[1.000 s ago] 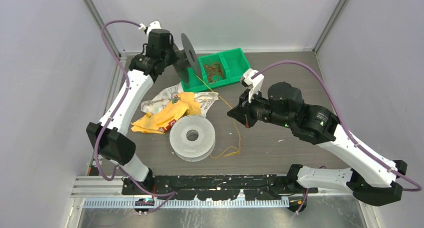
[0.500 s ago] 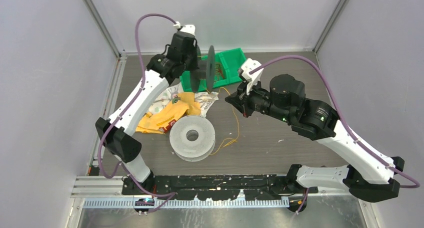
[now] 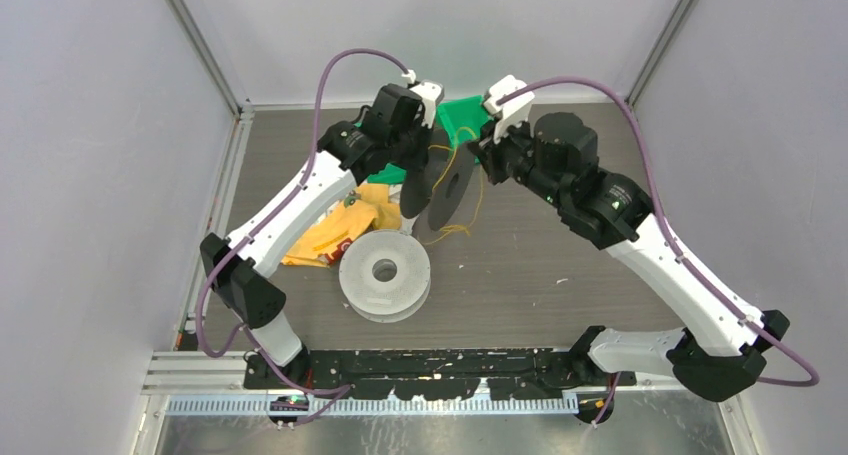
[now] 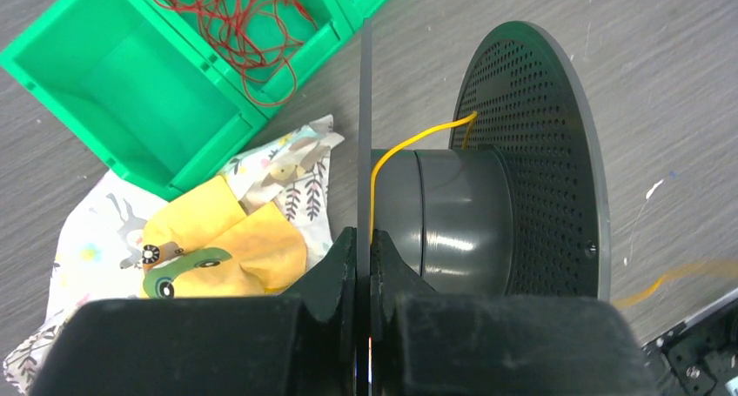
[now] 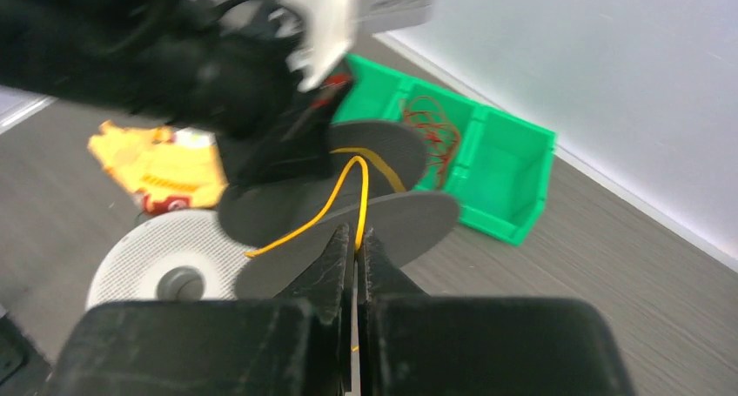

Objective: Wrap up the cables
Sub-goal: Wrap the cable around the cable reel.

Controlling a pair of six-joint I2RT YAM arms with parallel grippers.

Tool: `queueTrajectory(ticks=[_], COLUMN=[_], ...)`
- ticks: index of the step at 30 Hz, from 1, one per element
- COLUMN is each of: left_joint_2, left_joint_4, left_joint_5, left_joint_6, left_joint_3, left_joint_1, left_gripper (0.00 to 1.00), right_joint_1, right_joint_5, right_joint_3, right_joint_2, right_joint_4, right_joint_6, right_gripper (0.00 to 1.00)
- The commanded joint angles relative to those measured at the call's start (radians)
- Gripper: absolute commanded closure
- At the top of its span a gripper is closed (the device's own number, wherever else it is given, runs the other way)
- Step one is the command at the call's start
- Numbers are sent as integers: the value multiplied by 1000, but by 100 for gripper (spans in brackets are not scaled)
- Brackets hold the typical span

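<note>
A dark grey spool [image 3: 450, 197] hangs on edge above the table's middle, with my left gripper [image 3: 417, 173] shut on one of its flanges [image 4: 364, 109]. A yellow cable [image 4: 416, 140] runs from the spool's hub through the perforated far flange. My right gripper [image 3: 479, 157] is just right of the spool, shut on the same yellow cable [image 5: 358, 183]. The cable's slack [image 3: 452, 231] trails down to the table. Reddish-brown cables [image 4: 233, 17] lie tangled in a green bin [image 4: 104, 74]; they also show in the right wrist view [image 5: 432, 126].
A white perforated spool [image 3: 385, 273] lies flat near the front centre. Yellow and patterned cloths [image 3: 330, 230] are bunched to its left. The green bin [image 3: 462, 115] sits at the back, partly behind both wrists. Grey walls close in the table on three sides.
My left arm has swung the dark spool from beside the bin rightward to the table's middle. My right gripper has moved back with the yellow cable, drawing slack off the table.
</note>
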Motion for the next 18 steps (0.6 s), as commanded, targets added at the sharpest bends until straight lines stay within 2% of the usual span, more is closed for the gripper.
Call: queueTrajectory(ticks=[1,11,18], left_joint_2=[-45,-50,-112], left_joint_4=[10,-53,-101], left_joint_5=[78,150,267], left_joint_6=[55,140,215], left_joint_3=[-18,-25,-25], left_joint_1=[-1,-51,-52], left_gripper=[99,100,100], right_joint_1=[-122,-327,-431], right_joint_5=[-70,-190,-261], right_joint_3=[17,-7,-61], right_joint_2=[-15,32,47], right_joint_4=[100,82,52], right_joint_6=[45,80,76], right_gripper=[100,100,100])
